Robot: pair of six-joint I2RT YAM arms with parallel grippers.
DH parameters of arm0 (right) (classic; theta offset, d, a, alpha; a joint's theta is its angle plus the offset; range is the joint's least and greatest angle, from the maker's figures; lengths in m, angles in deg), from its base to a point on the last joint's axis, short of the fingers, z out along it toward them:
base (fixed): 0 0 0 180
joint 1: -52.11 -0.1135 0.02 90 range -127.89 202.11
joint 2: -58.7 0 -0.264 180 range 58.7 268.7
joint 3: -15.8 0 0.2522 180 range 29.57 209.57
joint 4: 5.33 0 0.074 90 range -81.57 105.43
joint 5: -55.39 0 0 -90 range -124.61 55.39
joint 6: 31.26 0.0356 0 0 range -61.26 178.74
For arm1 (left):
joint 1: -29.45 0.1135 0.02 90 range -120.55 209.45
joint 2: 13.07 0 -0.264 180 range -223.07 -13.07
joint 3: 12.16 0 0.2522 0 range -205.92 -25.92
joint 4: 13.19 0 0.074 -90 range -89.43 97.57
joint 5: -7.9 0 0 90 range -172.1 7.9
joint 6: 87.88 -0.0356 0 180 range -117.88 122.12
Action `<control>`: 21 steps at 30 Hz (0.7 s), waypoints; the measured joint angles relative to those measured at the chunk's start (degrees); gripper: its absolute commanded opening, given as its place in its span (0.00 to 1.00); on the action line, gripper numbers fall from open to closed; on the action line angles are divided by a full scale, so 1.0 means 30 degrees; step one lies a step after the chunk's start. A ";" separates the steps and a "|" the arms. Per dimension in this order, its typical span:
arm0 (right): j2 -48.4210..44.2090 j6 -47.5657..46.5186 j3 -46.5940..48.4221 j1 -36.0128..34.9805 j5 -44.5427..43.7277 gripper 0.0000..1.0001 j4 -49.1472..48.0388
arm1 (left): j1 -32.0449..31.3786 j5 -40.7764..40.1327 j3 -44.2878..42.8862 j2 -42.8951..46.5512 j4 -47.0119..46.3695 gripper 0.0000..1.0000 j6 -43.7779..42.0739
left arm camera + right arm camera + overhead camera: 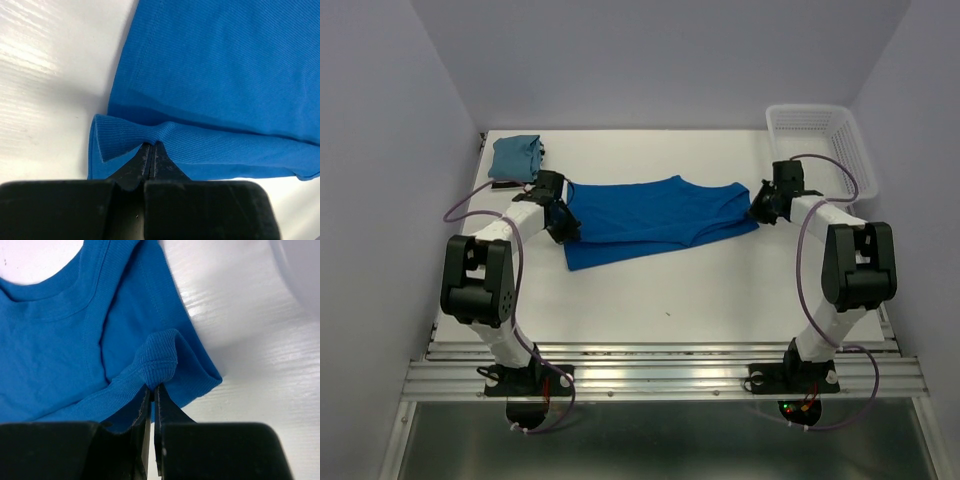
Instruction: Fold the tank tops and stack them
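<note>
Top external view: the two arms' bases sit bolted at the near edge of the white table (670,295), and both arms reach away from them toward the middle. There the blue top (650,212) lies spread sideways across the table, hem end to the left, neckline and straps to the right, with a second layer of its fabric showing along its near edge. The left gripper (560,222) is at the hem end and the right gripper (760,210) is at the strap end, so the top stretches between them. In the left wrist view the jaws are pressed together on a small raised fold of ribbed blue fabric at the top's left corner; the cloth bunches up out of the fingertips and the rest lies flat on the table beyond. In the right wrist view the jaws likewise pinch a rolled loop of the ribbed edge, just beside the curved neckline, with bare table to the right of it. Farther back, at the far left corner, the teal top (515,157) rests as a small folded bundle, close behind the left gripper but apart from the blue top. At the far right corner stands the white lattice basket (850,140), behind the right gripper.
</note>
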 measured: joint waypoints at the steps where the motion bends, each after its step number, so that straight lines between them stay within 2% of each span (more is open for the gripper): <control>1: 0.0226 0.0000 0.0066 0.0000 -0.0066 0.01 -0.0153 | 0.0022 -0.0022 -0.0073 -0.0117 -0.0007 0.00 -0.0015; 7: 0.0962 -0.0007 0.0415 0.0000 -0.0182 0.01 -0.0729 | 0.0095 -0.0350 -0.1129 -0.1049 -0.0226 0.01 -0.0291; 8: 0.1042 -0.0015 0.0510 0.0000 -0.0189 0.03 -0.0794 | 0.0095 -0.0372 -0.1268 -0.1195 -0.0284 0.07 -0.0342; 9: 0.1115 -0.0044 0.0583 0.0000 -0.0189 0.09 -0.0867 | 0.0095 -0.0401 -0.1457 -0.1406 -0.0357 0.26 -0.0393; 10: 0.1209 -0.0138 0.0692 0.0000 -0.0189 0.13 -0.0882 | 0.0095 -0.0423 -0.1552 -0.1515 -0.0379 0.37 -0.0437; 12: 0.1333 -0.0372 0.0874 0.0000 -0.0153 0.31 -0.0925 | 0.0095 -0.0568 -0.1770 -0.1858 -0.0474 0.50 -0.0546; 13: 0.1413 -0.0495 0.0998 0.0000 -0.0153 0.39 -0.0984 | 0.0102 -0.0648 -0.1865 -0.2055 -0.0481 0.60 -0.0678; 14: 0.1486 -0.0772 0.1144 0.0000 -0.0022 0.53 -0.0998 | 0.0131 -0.0736 -0.1902 -0.2178 -0.0503 0.64 -0.0714; 15: 0.1552 -0.0954 0.1282 0.0000 0.0153 0.59 -0.1005 | 0.0146 -0.0765 -0.1960 -0.2288 -0.0459 0.68 -0.0692; 16: 0.1610 -0.1290 0.1457 0.0000 0.0459 0.62 -0.1042 | 0.0175 -0.0831 -0.2004 -0.2339 -0.0430 0.76 -0.0794; 17: 0.1610 -0.1537 0.1566 0.0000 0.0831 0.68 -0.1086 | 0.0175 -0.0867 -0.2011 -0.2339 -0.0423 0.94 -0.0823; 18: 0.1574 -0.1865 0.1654 -0.0007 0.1304 0.81 -0.1195 | 0.0175 -0.0867 -0.2040 -0.2295 -0.0401 0.99 -0.0903; 19: 0.1566 -0.2062 0.1676 -0.0036 0.1574 0.87 -0.1304 | 0.0175 -0.0896 -0.2062 -0.2259 -0.0437 0.99 -0.0816; 20: 0.1450 -0.2237 0.1668 -0.0109 0.1887 1.00 -0.1348 | 0.0175 -0.0925 -0.2069 -0.2157 -0.0444 0.99 -0.0874; 21: 0.1290 -0.2528 0.1639 -0.0204 0.2171 1.00 -0.1326 | 0.0175 -0.0933 -0.2069 -0.1974 -0.0423 0.99 -0.0860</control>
